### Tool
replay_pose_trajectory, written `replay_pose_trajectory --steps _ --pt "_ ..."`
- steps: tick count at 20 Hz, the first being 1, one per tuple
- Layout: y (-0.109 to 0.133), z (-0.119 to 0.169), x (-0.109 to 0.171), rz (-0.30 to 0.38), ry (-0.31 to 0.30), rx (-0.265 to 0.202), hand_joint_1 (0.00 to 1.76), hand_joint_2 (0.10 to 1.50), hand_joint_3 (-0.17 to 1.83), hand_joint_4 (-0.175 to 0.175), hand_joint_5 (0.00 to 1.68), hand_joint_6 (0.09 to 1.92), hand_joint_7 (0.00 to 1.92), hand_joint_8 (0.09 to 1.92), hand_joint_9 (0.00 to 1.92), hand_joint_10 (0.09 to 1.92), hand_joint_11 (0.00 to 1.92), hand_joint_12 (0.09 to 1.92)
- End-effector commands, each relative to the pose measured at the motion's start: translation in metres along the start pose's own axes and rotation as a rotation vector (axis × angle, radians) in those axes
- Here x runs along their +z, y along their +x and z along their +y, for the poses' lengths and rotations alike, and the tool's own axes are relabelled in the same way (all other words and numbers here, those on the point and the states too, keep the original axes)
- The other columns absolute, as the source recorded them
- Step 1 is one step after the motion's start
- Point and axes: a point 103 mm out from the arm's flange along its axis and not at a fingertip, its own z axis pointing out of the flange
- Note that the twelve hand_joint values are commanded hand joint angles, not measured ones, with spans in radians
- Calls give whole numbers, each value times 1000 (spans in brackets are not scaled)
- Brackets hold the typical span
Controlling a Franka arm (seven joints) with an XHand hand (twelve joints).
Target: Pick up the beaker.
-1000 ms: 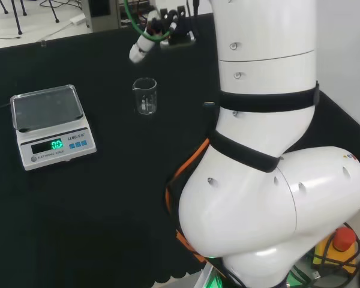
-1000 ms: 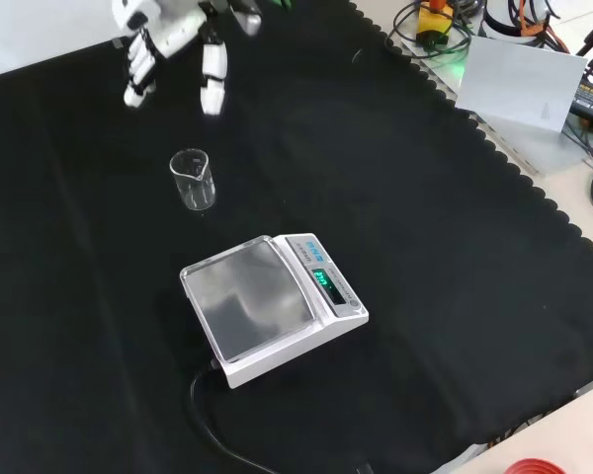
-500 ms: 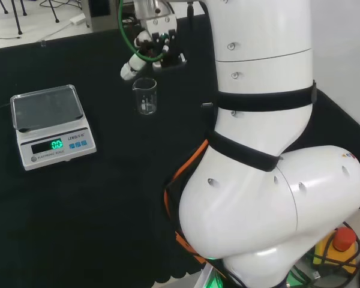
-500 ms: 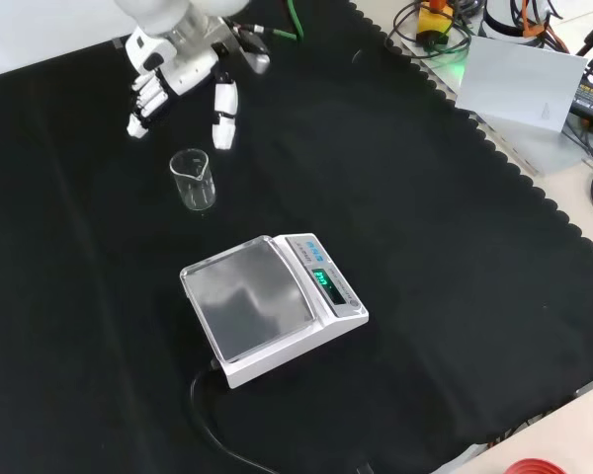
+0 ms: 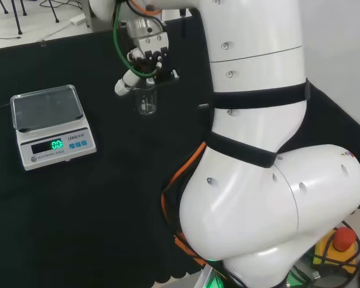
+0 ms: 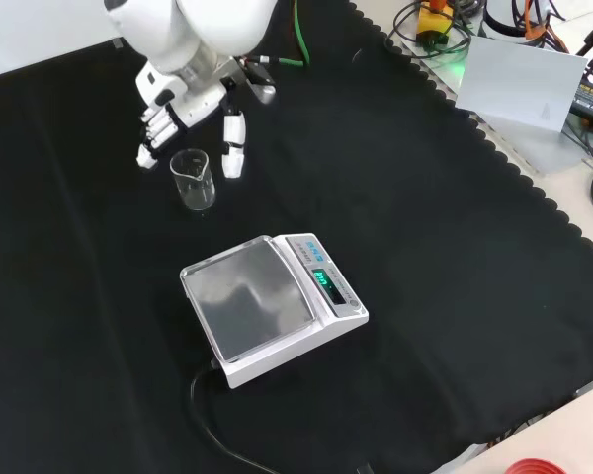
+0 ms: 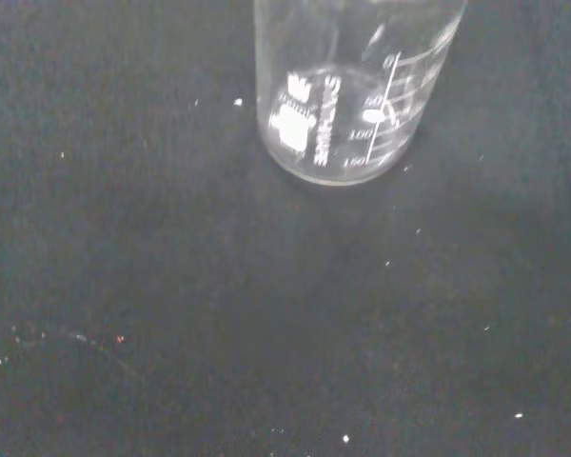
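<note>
hand open just above beaker

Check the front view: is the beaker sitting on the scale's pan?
No. The beaker stands on the black cloth beyond the scale, between the hand's fingers.

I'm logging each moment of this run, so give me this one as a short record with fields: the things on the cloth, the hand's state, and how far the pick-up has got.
beaker: clear glass, upright on the black cloth, looks empty
hand: fingers spread open, on either side of the beaker's top in the front view, not closed round it
scale: white, display lit, pan bare, nearer the camera than the beaker in the front view
contact: cannot tell whether a finger touches the glass
task stage: beaker not yet gripped or lifted
</note>
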Motion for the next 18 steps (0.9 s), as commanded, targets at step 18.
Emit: replay_pose_trajectory --steps 18 --pt "-10 29 45 -29 40 73 522 708 12 29 26 87 0 483 122 900 0 1530"
